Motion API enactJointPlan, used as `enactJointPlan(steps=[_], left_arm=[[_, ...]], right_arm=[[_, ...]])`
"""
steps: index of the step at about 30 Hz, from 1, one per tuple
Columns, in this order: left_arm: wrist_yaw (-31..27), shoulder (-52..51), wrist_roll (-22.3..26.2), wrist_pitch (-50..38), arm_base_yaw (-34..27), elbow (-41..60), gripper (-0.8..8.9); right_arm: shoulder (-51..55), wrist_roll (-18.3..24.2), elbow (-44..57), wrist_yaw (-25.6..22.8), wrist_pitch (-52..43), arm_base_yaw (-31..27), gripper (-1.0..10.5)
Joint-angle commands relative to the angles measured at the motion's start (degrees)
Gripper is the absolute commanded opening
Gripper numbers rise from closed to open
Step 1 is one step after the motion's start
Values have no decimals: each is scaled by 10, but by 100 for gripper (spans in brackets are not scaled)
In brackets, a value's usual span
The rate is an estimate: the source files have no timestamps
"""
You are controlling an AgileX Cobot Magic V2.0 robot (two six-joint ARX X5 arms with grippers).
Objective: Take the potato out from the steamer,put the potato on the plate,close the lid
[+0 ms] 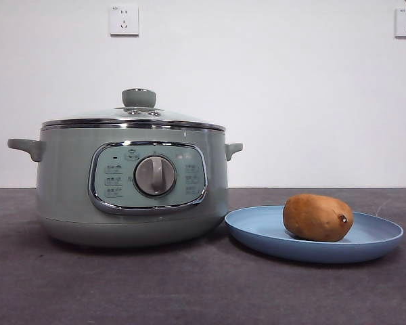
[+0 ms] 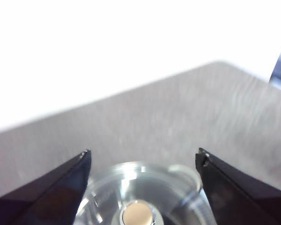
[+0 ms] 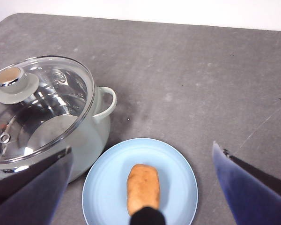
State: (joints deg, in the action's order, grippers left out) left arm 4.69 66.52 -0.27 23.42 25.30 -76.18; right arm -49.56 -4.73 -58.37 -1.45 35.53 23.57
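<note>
The front camera sits low at desk (image 1: 189, 291) height, looking level and close at the steamer (image 1: 132, 189) and plate (image 1: 365, 244). The left wrist camera looks mostly forward, with the lid (image 2: 131, 192) at the bottom of its view. The right wrist camera looks down at a slant, sharing lid, plate and potato (image 3: 142, 187) with the front view.
</note>
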Motion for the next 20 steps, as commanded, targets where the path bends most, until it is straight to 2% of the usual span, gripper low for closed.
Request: enactJointPlan(steps=[1,4,7,10,13,15,20], left_arm=[[1,-49,-4,16,2,0,377],[-1,-93,-3,38,2,0,372],[-2,-126,14,68,2,0,345],[-1,-151,40,102,2,0,194],[-1,-168,48,134,3,0,0],[-2,-178,48,144,3,2,-9],[-19,-214,43,132,3,41,-8]], right_arm=[[3,-4,0,18,-3,1,500],[6,-3,-1,65,-8,1,493],[15,5,-1,116,-15,1,368],[25,8,-1,154,-24,1,241],[37,8,-1,165,-32,1,95],[44,8,-1,165,-35,1,-6],[58,8,-1,165,-37,1,-12]])
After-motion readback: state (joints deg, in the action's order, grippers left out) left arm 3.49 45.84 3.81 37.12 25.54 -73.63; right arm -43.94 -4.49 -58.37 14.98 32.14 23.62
